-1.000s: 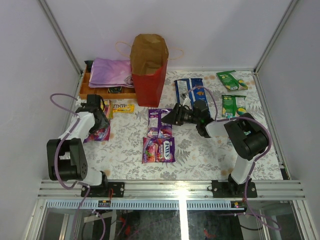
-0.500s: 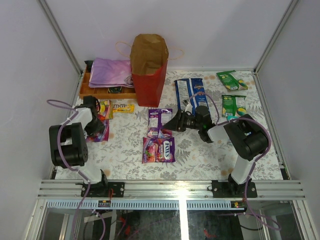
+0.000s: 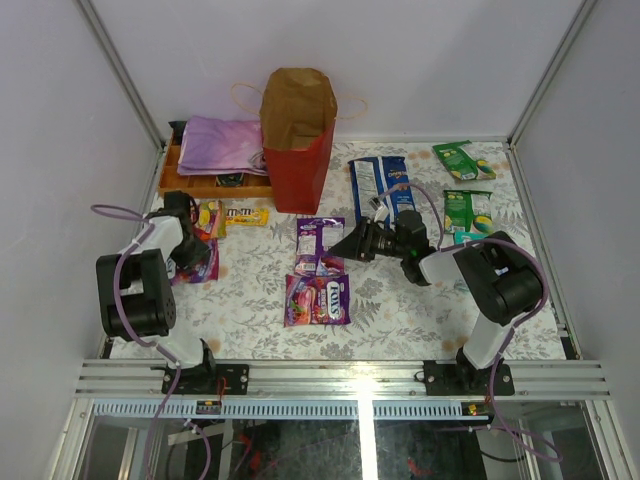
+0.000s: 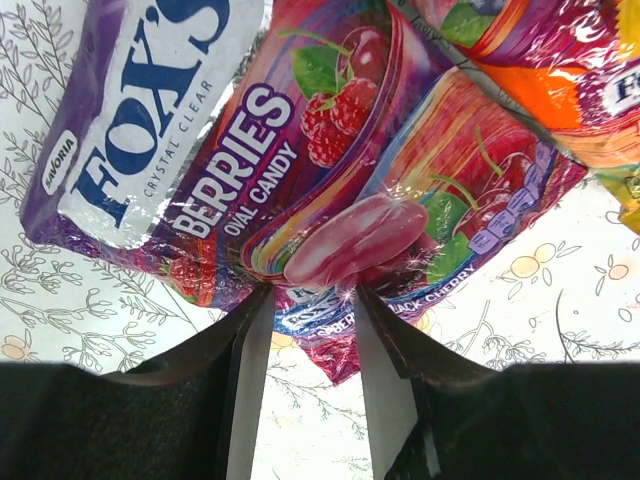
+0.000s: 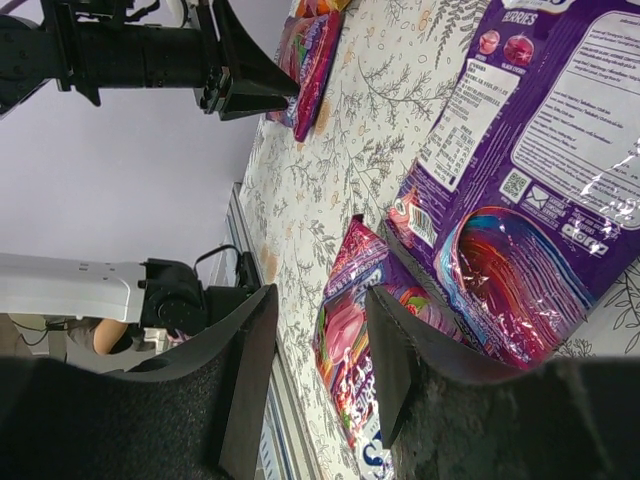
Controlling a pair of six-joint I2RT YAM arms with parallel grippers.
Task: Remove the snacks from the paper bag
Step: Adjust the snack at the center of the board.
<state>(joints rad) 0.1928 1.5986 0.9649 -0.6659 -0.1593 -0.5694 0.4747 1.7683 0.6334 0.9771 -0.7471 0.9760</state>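
The red paper bag (image 3: 298,150) stands upright at the back, its mouth open. Snacks lie around it: a long blue chip bag (image 3: 384,184), two green packets (image 3: 463,160) (image 3: 466,210), two purple candy bags (image 3: 320,244) (image 3: 318,299) and a yellow pack (image 3: 245,215). My left gripper (image 3: 195,255) (image 4: 312,290) is low over a magenta Fox's berries packet (image 4: 300,170), jaws apart, with the packet's lower corner between the fingertips. My right gripper (image 3: 350,243) (image 5: 320,292) points left beside the purple candy bags (image 5: 540,200), open and holding nothing.
A wooden box holding a folded pink-purple cloth (image 3: 218,146) sits back left next to the bag. More small packets (image 3: 210,215) lie by the left arm. Metal frame rails (image 3: 340,375) edge the floral tabletop, with walls close on three sides.
The left jaws have narrowed around the magenta packet's corner while the left arm lowered a little. The right gripper has drifted slightly right and nearer, still open.
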